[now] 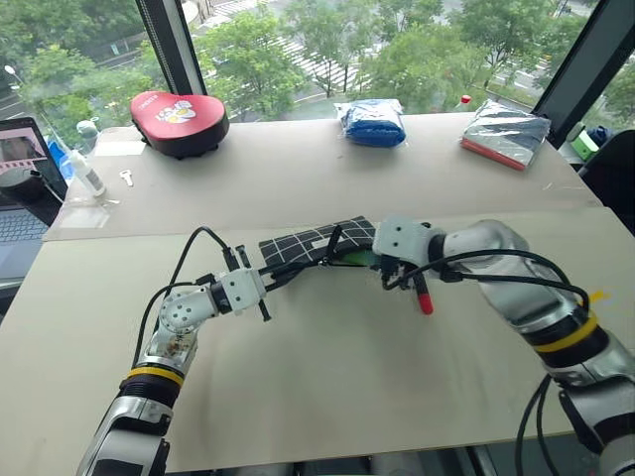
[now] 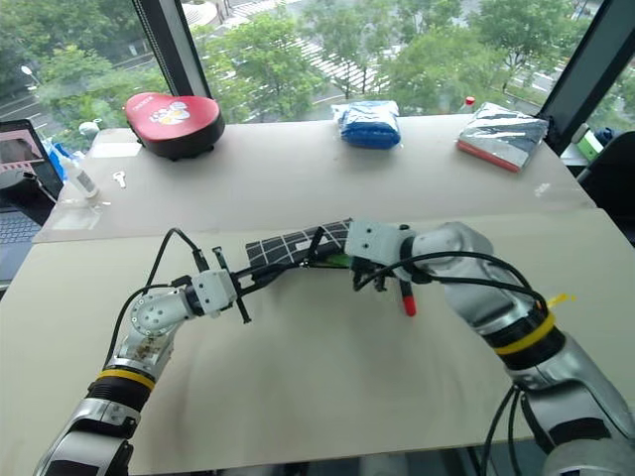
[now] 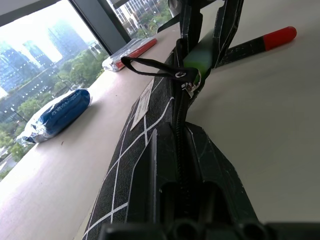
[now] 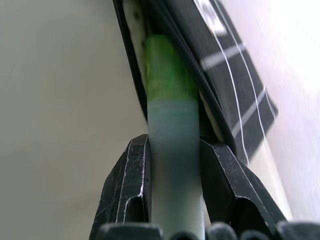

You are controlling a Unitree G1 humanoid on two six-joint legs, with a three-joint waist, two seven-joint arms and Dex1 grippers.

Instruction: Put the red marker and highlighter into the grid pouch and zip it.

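- While the right end effector (image 4: 172,190) pinches the highlighter (image 4: 172,125) by its pale barrel, fingers part-closed around it, the bright green cap end noses into the open mouth of the grid pouch (image 1: 310,246).
- That highlighter looks like smooth, translucent hard plastic: light, stiff and probably slippery, so a grip across the middle of the barrel seems the safest hold.
- At the pouch's near end, the left end effector (image 1: 266,283) is fully closed on the fabric edge (image 3: 170,165), holding it raised off the counter (image 1: 327,377).
- Black woven cloth with thin white grid lines, the pouch is soft and will likely sag or fold unless pinned; its zipper pull strap (image 3: 150,64) loops loosely beside the opening.
- Just beyond the pouch mouth, on the side away from the left end effector, the red marker (image 1: 424,297) lies on the counter, slim and rigid, with a black section; it would probably roll if nudged.
- Far behind the pouch sit a red heart-shaped case (image 1: 179,121), a blue packet (image 1: 372,122) and a silver packet (image 1: 504,132).
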